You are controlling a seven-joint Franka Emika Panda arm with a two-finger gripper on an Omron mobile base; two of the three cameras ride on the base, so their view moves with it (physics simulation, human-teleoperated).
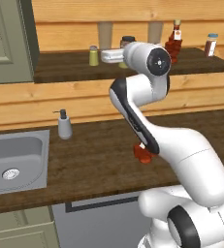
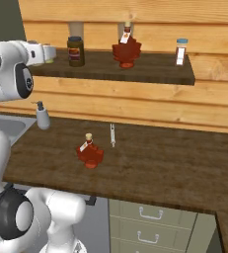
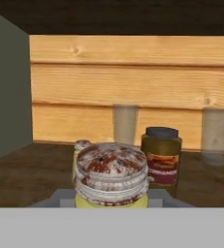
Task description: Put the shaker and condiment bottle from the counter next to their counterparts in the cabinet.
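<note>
the white arm [image 1: 147, 97] rises from five o'clock and reaches into the cabinet [image 1: 133, 68] at twelve, its hand just beside a yellow-green shaker [image 1: 93, 55] on the dark floor. a red condiment bottle [image 1: 174, 43] stands at one o'clock with a reddish-brown shaker [image 1: 211, 44] further right. on the counter [image 1: 94, 160], a grey soap pump [image 1: 64, 125] stands beside the sink [image 1: 16, 162] at nine, and a red bottle base [image 1: 142, 154] peeks from behind the arm.

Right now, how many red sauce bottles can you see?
2. One red bottle stands on the cabinet floor, between the dark jar and the reddish-brown shaker. The other red bottle stands on the counter. None looks hidden.
</note>
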